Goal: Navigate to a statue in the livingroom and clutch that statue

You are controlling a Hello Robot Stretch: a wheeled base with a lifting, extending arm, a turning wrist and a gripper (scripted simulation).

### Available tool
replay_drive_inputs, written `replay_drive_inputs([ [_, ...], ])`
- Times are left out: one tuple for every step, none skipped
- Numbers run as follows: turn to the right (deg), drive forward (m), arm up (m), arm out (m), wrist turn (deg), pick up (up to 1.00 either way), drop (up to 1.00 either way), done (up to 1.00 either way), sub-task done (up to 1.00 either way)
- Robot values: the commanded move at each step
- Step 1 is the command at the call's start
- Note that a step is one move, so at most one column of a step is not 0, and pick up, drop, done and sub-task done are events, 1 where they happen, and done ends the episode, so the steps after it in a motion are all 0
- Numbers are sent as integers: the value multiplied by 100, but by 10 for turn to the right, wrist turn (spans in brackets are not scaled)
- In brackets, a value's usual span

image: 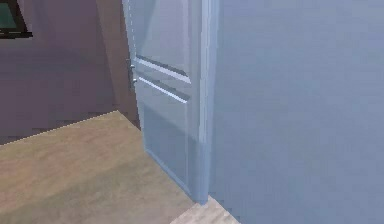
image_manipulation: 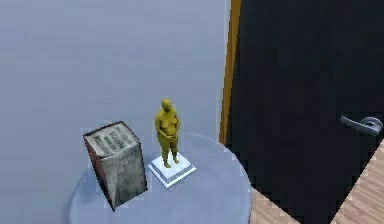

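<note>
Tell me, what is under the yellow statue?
The yellow statue stands on a flat white base, and that base sits on a round grey table. The tabletop beneath the base is covered, so I can't see it.

No text, number or sign can be read. The grey box (image_manipulation: 118, 163) on the round table (image_manipulation: 215, 182) has mottled faces that look like print, but the marks are too small to tell as letters. Any lettering on the white plinth (image_manipulation: 172, 172) under the yellow statue (image_manipulation: 167, 128) cannot be made out.
</note>
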Motion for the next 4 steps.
replay_drive_inputs([
  [0,0,38,0,0,0,0,0,0],
  [0,0,0,24,0,0,0,0,0],
  [0,0,0,0,450,0,0,0,0],
  [0,0,0,0,450,0,0,0,0],
])
